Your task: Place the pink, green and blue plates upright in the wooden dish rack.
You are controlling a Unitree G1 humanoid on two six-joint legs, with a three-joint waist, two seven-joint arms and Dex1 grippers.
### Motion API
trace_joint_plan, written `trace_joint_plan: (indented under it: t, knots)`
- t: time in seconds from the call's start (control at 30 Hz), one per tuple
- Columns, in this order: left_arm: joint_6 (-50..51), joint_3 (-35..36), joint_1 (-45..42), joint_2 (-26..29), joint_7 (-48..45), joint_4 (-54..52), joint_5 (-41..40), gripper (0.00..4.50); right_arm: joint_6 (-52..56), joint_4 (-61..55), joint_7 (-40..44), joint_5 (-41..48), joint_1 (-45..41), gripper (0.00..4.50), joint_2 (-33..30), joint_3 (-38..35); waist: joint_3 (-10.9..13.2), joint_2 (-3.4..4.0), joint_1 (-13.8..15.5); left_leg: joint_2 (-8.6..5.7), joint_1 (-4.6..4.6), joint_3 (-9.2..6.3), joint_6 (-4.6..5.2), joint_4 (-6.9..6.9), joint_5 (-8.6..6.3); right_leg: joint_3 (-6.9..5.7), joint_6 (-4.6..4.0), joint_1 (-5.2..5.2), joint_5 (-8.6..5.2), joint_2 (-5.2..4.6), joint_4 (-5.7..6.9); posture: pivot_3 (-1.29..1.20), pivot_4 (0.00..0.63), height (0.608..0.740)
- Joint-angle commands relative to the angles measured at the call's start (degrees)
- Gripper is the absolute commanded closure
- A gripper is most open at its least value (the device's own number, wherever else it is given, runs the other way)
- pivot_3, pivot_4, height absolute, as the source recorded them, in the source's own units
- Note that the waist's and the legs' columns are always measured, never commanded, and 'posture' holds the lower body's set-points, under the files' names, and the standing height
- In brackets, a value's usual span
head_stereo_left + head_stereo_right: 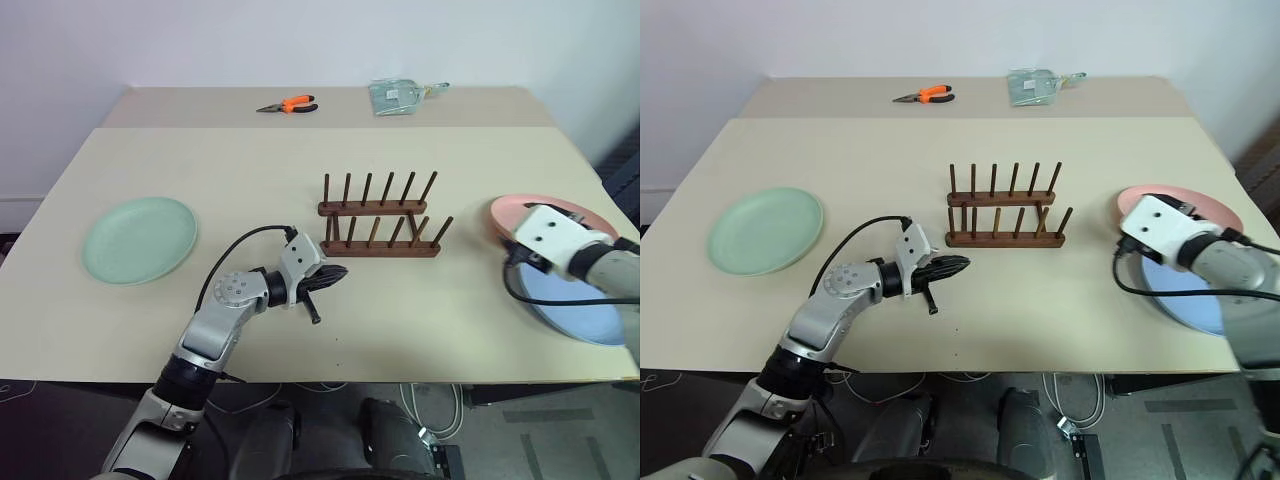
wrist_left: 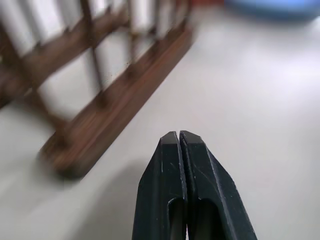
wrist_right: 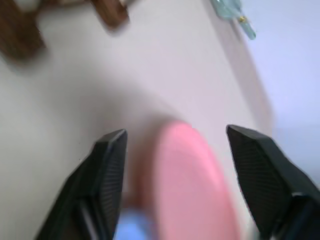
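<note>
The green plate [image 1: 140,238] lies flat at the table's left. The wooden dish rack [image 1: 380,215] stands empty at the centre. At the right edge the pink plate [image 1: 508,211] lies tilted, with the blue plate [image 1: 585,318] just in front of it. My left gripper [image 1: 325,280] is shut on nothing, low over the table in front of the rack's left end; the left wrist view shows its tips [image 2: 179,135] together near the rack's base rail [image 2: 115,105]. My right gripper [image 3: 175,145] is open above the pink plate [image 3: 192,185], holding nothing.
Orange-handled pliers [image 1: 290,104] and a clear packet [image 1: 398,95] lie on the farther table behind. The pink and blue plates sit close to the table's right edge. Bare tabletop stretches between the green plate and the rack.
</note>
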Motion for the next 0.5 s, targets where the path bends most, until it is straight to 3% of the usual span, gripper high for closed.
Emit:
trace_joint_plan:
  t: [0.03, 0.2, 0.23, 0.33, 0.43, 0.5]
  knots:
    - [1.28, 0.18, 0.29, -0.11, -1.97, -4.09, -3.63, 4.50, -3.59, 5.86, -1.53, -4.26, 0.51, 1.27, -2.27, -0.56, 0.00, 0.00, -0.14, 0.01, 0.00, 0.04, 0.00, 0.00, 0.00, 0.01, 0.00, 0.01, 0.00, 0.00, -0.01, 0.00, 0.150, 0.740]
    - [1.91, -0.36, 0.30, -0.44, -1.57, -5.25, -4.22, 4.50, -8.44, 16.27, -3.91, -9.08, -0.55, 1.27, -3.30, 2.76, 0.01, 0.10, -0.19, 0.01, 0.03, 0.13, 0.01, 0.00, 0.00, 0.08, -0.03, -0.04, 0.01, 0.00, 0.02, 0.00, 0.150, 0.740]
    - [1.69, -0.37, 0.31, -0.40, -1.36, -5.34, -4.07, 4.50, -8.89, 17.47, -4.21, -9.20, -1.07, 1.50, -2.95, 2.98, 0.01, 0.10, -0.21, 0.01, 0.03, 0.14, 0.00, 0.00, 0.00, 0.08, -0.03, -0.04, 0.01, 0.00, 0.02, 0.00, 0.150, 0.740]
    - [1.64, -0.25, 0.58, -0.03, -0.84, -5.61, -3.85, 4.50, -10.62, 19.33, -5.54, -10.29, -2.40, 2.60, -2.70, 3.59, 0.00, 0.14, -0.24, 0.01, 0.03, 0.18, 0.01, 0.00, 0.00, 0.13, -0.04, -0.04, 0.02, 0.00, 0.02, 0.00, 0.150, 0.740]
    - [1.54, -0.16, 1.10, 0.51, -0.78, -5.98, -3.75, 4.50, -11.99, 19.64, -7.08, -11.32, -3.42, 4.22, -2.60, 3.69, 0.01, 0.15, -0.20, 0.01, 0.03, 0.17, 0.01, 0.00, 0.00, 0.13, -0.03, -0.04, 0.01, 0.00, 0.02, 0.00, 0.150, 0.740]
    - [1.46, 0.05, 1.32, 0.82, -0.63, -6.15, -3.65, 4.50, -12.87, 18.27, -7.83, -11.40, -3.87, 4.43, -2.63, 2.97, 0.01, 0.15, -0.17, 0.00, 0.03, 0.17, 0.01, 0.00, 0.00, 0.15, -0.03, -0.04, 0.02, 0.00, 0.02, 0.00, 0.150, 0.740]
